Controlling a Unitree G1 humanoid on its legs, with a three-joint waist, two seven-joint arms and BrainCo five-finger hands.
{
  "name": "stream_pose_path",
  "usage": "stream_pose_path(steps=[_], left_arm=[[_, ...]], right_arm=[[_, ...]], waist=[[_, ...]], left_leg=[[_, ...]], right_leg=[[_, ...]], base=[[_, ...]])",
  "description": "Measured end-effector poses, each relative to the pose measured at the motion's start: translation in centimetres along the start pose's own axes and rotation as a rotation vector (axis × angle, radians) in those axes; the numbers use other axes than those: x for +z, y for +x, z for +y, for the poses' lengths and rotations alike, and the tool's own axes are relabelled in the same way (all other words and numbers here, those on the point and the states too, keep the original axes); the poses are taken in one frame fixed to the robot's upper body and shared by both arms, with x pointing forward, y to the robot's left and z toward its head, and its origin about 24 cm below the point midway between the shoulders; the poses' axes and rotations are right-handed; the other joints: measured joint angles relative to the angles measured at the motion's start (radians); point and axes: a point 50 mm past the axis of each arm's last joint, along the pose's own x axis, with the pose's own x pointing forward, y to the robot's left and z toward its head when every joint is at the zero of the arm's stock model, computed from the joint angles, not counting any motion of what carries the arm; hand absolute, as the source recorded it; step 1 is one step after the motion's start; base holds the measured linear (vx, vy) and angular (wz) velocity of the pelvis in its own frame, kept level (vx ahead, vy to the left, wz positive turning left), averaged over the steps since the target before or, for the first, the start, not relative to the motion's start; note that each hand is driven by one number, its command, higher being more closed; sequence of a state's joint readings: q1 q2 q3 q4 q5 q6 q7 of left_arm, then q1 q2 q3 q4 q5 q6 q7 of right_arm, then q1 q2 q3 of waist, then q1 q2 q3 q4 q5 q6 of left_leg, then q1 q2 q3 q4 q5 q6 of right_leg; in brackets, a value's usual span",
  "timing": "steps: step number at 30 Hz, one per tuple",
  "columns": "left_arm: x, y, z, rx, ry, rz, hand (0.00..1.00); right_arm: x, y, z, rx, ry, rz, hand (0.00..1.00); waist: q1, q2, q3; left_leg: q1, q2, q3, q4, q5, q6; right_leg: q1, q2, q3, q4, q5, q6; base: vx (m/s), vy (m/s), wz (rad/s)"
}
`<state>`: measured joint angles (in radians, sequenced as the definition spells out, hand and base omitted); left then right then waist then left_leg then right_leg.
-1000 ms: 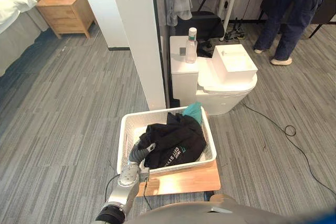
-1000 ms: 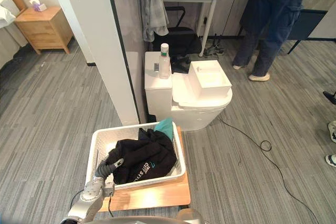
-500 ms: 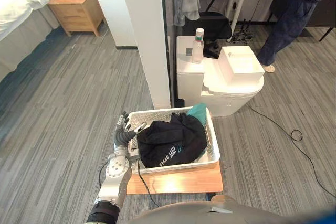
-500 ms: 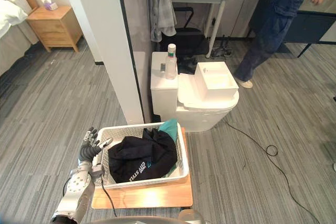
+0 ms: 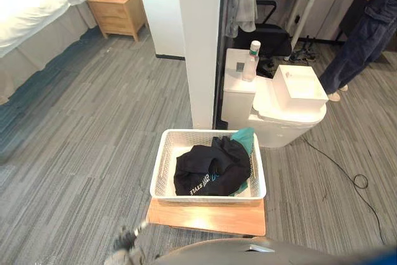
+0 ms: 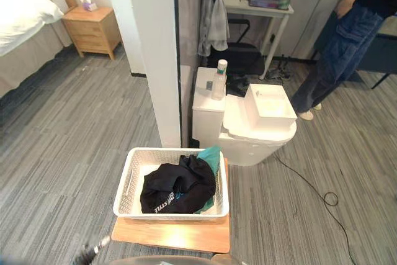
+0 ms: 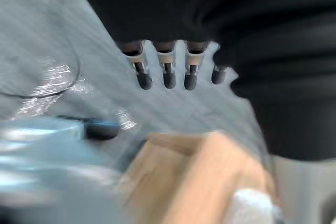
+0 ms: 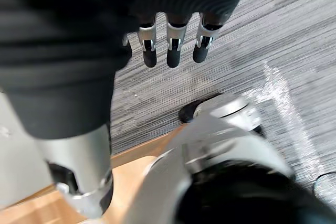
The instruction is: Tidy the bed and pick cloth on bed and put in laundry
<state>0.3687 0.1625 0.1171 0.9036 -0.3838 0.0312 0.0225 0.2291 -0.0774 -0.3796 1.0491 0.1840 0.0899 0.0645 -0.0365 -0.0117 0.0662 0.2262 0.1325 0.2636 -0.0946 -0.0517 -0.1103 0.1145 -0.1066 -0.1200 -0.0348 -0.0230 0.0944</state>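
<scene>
Left eye view puts the black cloth [image 5: 208, 170] inside the white laundry basket [image 5: 162, 167], so we judge the next move is back to the bed [image 5: 31, 1], far left: turn wide, clear of the rim. Our left hand [image 7: 167, 72] and right hand [image 8: 172, 51] hang slack, fingers apart, empty. The cloth lies crumpled over a teal cloth [image 5: 245, 138].

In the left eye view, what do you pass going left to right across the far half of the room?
bed → wooden nightstand → white pillar → bottle → white box → person's legs
</scene>
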Motion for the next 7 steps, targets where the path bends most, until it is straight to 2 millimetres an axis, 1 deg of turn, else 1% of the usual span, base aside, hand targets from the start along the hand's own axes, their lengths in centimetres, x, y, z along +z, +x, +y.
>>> stream_pose_path(steps=[2,5,7], left_arm=[[-2.0,-0.2,-0.5,-0.052,0.024,0.09,0.0],[-2.7,-0.2,-0.5,-0.089,0.085,0.157,0.0],[-2.5,-0.1,-1.0,-0.107,0.101,0.171,0.0]], right_arm=[[0.6,0.1,0.3,0.007,0.008,-0.018,0.0],[1.0,0.2,0.7,0.017,0.047,-0.042,0.0],[1.1,0.3,0.8,0.02,0.069,-0.049,0.0]], waist=[[0.005,-0.001,-0.002],[0.003,0.002,-0.002],[0.001,0.008,-0.005]], left_leg=[[-0.002,-0.001,-0.002,-0.003,0.004,0.001],[-0.005,0.0,-0.002,-0.007,0.007,0.001],[-0.009,-0.001,-0.001,-0.007,0.007,0.001]], right_leg=[[0.0,-0.002,-0.001,-0.002,-0.001,0.001],[-0.002,0.0,-0.001,-0.007,-0.003,0.003],[-0.002,0.0,0.0,-0.017,-0.001,0.001]], base=[[-0.08,-0.022,0.06],[-0.06,-0.021,-0.01],[-0.03,-0.011,-0.01]])
